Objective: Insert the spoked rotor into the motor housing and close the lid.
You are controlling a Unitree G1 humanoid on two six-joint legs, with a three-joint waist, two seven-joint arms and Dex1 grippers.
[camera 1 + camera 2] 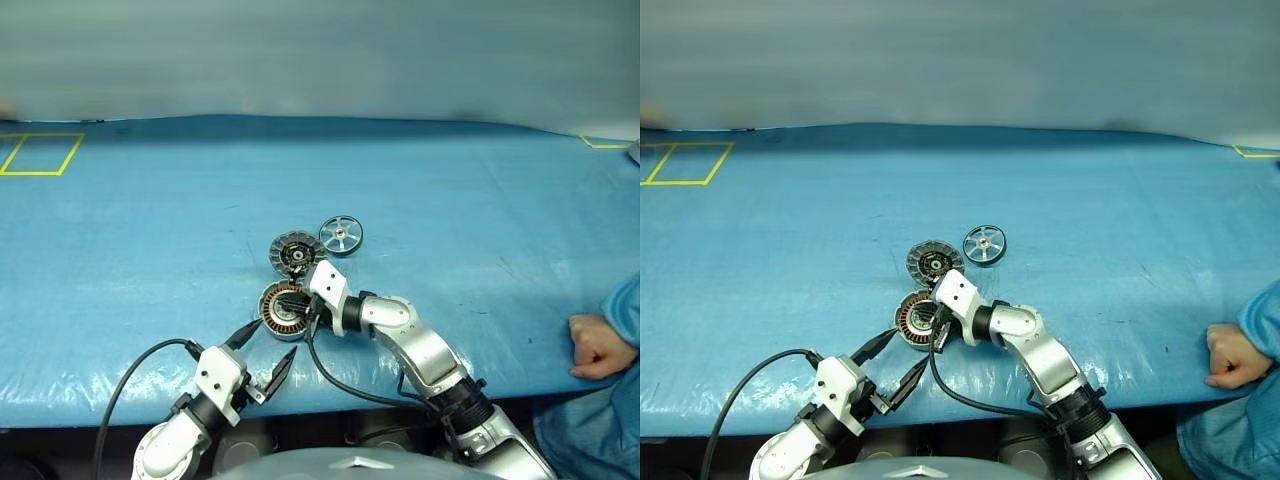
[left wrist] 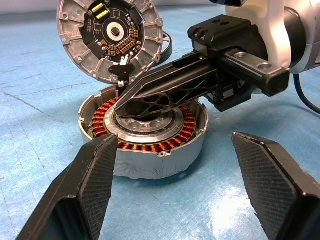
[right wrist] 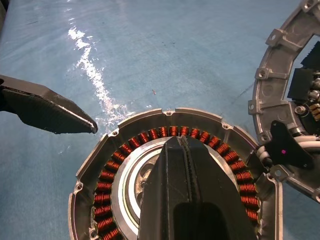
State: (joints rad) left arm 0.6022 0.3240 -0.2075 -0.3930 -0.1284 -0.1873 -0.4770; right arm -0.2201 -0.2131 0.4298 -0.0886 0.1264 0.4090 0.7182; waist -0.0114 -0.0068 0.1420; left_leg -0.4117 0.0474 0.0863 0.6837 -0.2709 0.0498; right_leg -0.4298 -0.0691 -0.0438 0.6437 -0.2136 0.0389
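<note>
The motor housing (image 1: 282,311) sits windings-up on the blue counter (image 1: 450,230), near the robot. The right hand (image 2: 125,100), fingers pressed together and holding nothing, reaches over its centre. The left hand (image 1: 268,357) waits just nearer, fingers spread wide (empty). The lid (image 1: 295,253) lies just beyond, the spoked rotor (image 1: 340,236) to its right.

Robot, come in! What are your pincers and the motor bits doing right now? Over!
Left pincer open, near the motor housing. Right pincer shut, tips over housing centre. Spoked rotor on the table, not inserted. Lid off, beside the housing.
</note>
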